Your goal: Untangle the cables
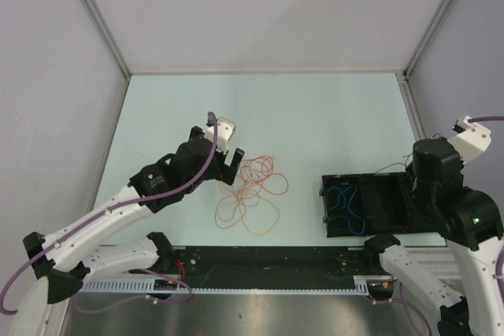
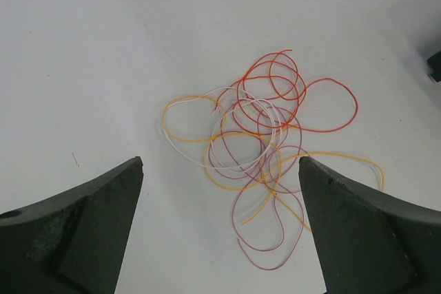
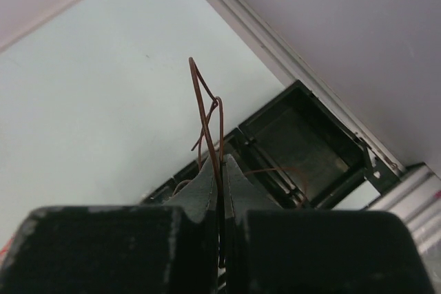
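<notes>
Currently the left gripper (image 2: 220, 170) hangs open over the tangled cables (image 1: 253, 190), left of centre; the right gripper (image 3: 219, 170) pinches a brown wire (image 3: 200, 87) above the right-hand box (image 1: 386, 206). Grasping several loops together could tighten the tangle.

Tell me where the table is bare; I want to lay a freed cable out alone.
Bare: the far table from the back wall down to the cable tangle, and the strip between the tangle and the black box. Crowded: the tangle, beside the open left gripper, and the box, holding a blue cable.
</notes>
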